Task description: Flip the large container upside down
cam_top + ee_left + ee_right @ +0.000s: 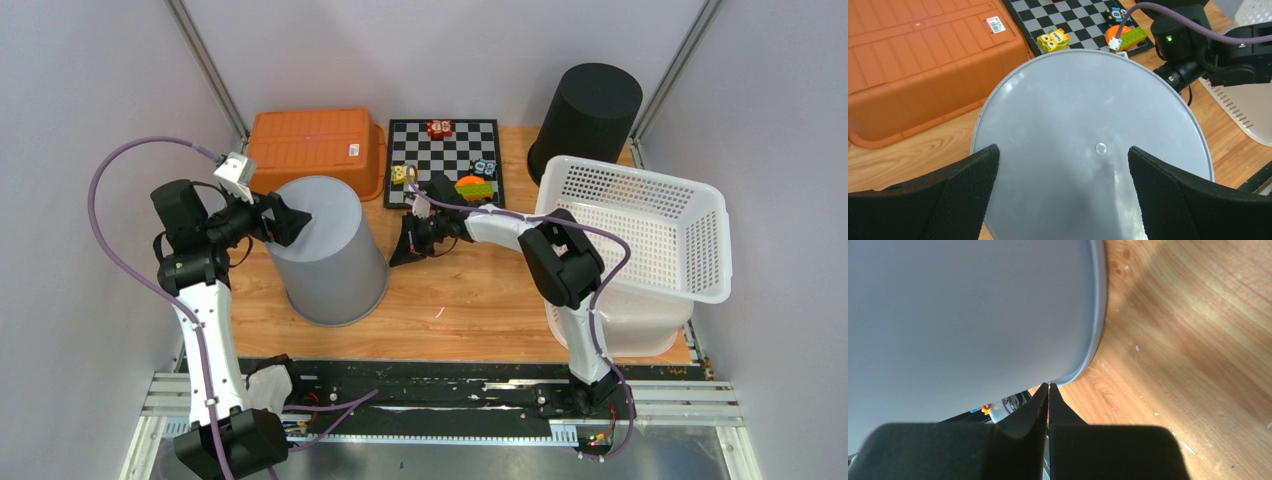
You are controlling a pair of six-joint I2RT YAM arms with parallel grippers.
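Orange tub [315, 150] lies bottom-up at upper left, just behind the action. The chessboard [447, 150] with small toys is beside it, a black bin [590, 115] upper right and a white basket [640, 225] at right. The grey container [325, 250], left of centre on the bench [470, 300], stands base up, rim down. The left jaws are spread wide over its base, and the right jaws are pressed together near its rim.

Wooden table [470, 300] under grey container [325, 250], orange tub [315, 145], chessboard [445, 160], black bin [590, 110], white tub [630, 325].

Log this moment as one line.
grey container: base up | left gripper: open over base | right gripper: shut beside rim
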